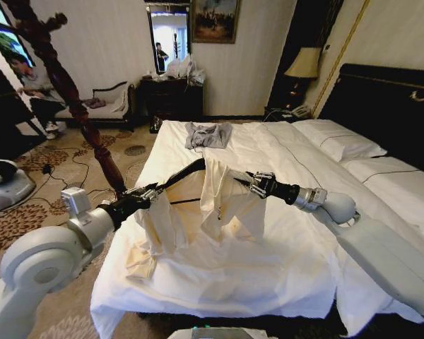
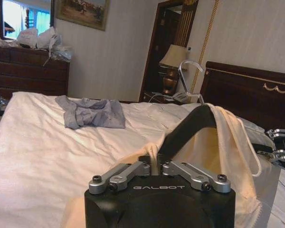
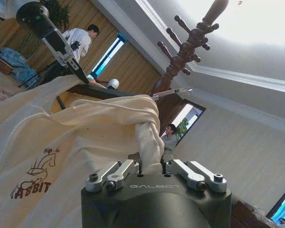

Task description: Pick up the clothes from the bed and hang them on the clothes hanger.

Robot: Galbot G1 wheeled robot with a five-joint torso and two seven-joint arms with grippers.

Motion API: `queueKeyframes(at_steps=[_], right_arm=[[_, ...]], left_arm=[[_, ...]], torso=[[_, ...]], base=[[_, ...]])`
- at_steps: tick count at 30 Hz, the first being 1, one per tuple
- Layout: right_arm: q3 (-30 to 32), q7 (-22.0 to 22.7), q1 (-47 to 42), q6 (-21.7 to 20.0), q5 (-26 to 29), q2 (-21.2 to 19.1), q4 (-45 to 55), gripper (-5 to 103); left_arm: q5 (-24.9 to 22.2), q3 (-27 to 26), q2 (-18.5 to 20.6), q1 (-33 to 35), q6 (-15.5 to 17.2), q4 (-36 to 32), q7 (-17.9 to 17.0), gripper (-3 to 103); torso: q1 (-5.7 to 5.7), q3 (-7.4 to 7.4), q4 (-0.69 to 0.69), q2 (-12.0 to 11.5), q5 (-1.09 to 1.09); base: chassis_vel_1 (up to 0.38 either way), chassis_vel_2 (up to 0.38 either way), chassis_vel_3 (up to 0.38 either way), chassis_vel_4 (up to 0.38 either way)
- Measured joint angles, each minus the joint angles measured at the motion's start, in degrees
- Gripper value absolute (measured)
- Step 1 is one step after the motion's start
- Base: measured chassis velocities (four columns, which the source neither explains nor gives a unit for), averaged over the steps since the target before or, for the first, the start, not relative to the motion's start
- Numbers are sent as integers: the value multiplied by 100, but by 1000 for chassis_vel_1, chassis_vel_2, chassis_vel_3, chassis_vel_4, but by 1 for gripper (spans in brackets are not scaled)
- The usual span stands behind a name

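The clothes (image 1: 222, 205), a wrinkled cream shirt, hang above the bed (image 1: 283, 261), partly draped over the black clothes hanger (image 1: 184, 175). My left gripper (image 1: 147, 193) is shut on the end of the clothes hanger's shoulder bar (image 2: 185, 130), whose metal hook (image 2: 189, 66) points away. A strip of the clothes (image 2: 223, 142) lies against the left gripper (image 2: 156, 167). My right gripper (image 1: 249, 182) is shut on a fold of the clothes (image 3: 149, 137), on the headboard side of the hanger. The fabric before the right gripper (image 3: 151, 167) carries a brown "RABBIT" print (image 3: 31, 187).
A smaller grey garment (image 1: 207, 134) lies on the bed towards its foot. A dark turned-wood coat stand (image 1: 78, 106) rises on the carpet left of the bed. White pillows (image 1: 339, 141) and a dark headboard (image 1: 396, 106) are on the right. A dresser (image 1: 171, 95) stands at the far wall.
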Motion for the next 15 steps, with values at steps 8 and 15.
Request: queueKeyframes(at_steps=[8,15], right_arm=[[78,-41,-202,73,67,-54,59,18],[67,-51,-440,84,17,-39,155,18]], left_arm=[[-100,-35,-5,-224,-98,0,97,1],[-525,48,94,-808,-232,0,234,1]], torso=[[0,0,0,0,-1],[0,0,0,0,0]], base=[[0,0,0,0],[0,0,0,0]])
